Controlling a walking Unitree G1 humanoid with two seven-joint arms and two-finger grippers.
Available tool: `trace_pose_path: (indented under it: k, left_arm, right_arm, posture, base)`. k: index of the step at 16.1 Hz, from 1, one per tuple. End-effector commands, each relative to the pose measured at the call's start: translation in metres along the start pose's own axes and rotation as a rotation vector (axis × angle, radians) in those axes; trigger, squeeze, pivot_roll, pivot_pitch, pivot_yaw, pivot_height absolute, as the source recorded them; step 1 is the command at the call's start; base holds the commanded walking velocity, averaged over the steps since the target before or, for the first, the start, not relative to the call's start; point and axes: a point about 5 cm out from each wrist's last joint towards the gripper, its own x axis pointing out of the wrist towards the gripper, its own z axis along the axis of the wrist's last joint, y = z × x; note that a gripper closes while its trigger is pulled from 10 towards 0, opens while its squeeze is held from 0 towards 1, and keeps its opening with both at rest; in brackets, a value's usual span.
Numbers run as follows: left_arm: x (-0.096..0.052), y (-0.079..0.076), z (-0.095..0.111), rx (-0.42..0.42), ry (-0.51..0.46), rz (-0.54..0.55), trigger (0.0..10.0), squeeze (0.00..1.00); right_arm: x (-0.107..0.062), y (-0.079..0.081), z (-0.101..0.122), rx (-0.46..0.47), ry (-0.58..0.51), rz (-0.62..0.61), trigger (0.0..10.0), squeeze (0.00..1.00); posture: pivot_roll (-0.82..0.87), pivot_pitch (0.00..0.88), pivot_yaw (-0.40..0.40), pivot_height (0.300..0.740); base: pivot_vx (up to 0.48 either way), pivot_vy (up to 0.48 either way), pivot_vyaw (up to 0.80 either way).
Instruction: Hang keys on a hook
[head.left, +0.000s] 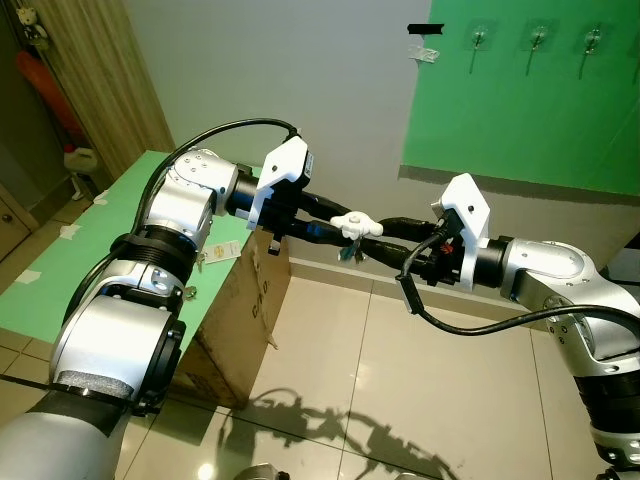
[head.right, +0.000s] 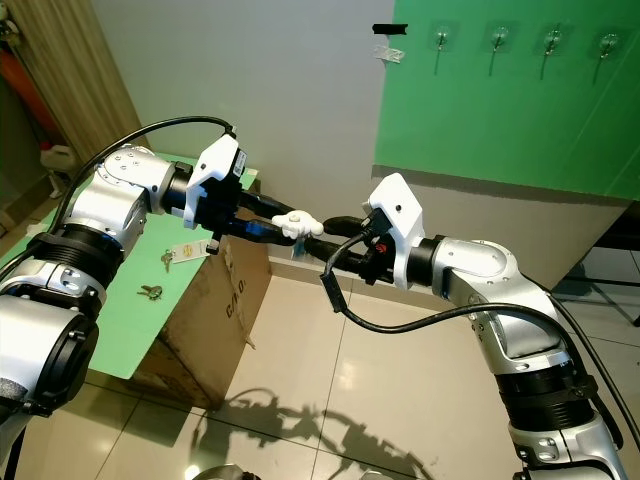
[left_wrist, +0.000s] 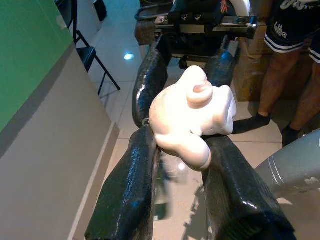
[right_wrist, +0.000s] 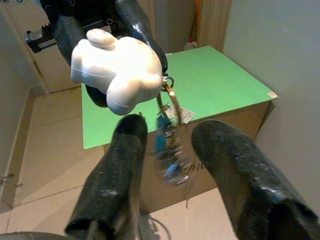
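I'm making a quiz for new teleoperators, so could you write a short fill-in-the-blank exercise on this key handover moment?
1. The white rounded plastic keychain figure is clamped between the fingers of the ____ gripper.
2. The right gripper has its black fingers ____, with the blurred dangling keys between them.
3. The row of small hooks is mounted on the ____ wall panel.
4. A second small bunch of keys lies on the green-topped cardboard ____.

Missing words: left; open; green; box
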Motion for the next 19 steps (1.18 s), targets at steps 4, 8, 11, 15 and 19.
trace_pose_path:
  k: [4, 8, 11, 15, 19]
  left_arm:
    - [-0.005, 0.0036, 0.01, 0.031, -0.001, -0.001, 10.0, 0.0]
    - [-0.0026, 0.0021, 0.0088, 0.033, 0.0, -0.015, 10.0, 0.0]
    - [-0.0024, 0.0019, 0.0086, 0.033, 0.0, -0.017, 10.0, 0.0]
    - [-0.0017, 0.0018, 0.0083, 0.031, -0.001, -0.018, 10.0, 0.0]
    - [-0.0006, 0.0031, 0.0088, 0.006, -0.012, -0.006, 10.0, 0.0]
  right_arm:
    - [0.0026, 0.0019, -0.0005, 0.013, 0.004, 0.023, 0.0, 0.0]
    - [0.0056, 0.0032, -0.0012, 0.011, 0.004, 0.032, 0.0, 0.0]
    - [0.0073, 0.0044, -0.001, 0.014, -0.003, 0.038, 0.0, 0.0]
    - [0.009, 0.0057, 0.0014, 0.024, -0.031, 0.045, 0.0, 0.0]
    - [0.009, 0.0067, 0.0025, 0.033, -0.048, 0.047, 0.0, 0.0]
  posture:
    - [-0.2, 0.0, 0.06, 0.74]
    - [-0.19, 0.0, 0.057, 0.74]
    - [-0.19, 0.0, 0.056, 0.74]
    - [-0.19, 0.0, 0.057, 0.74]
    - [-0.19, 0.0, 0.057, 0.74]
  base:
    - [0.0, 0.0, 0.0]
    - [0.0, 0.0, 0.0]
    - [0.0, 0.0, 0.0]
    - [0.0, 0.0, 0.0]
    - [0.0, 0.0, 0.0]
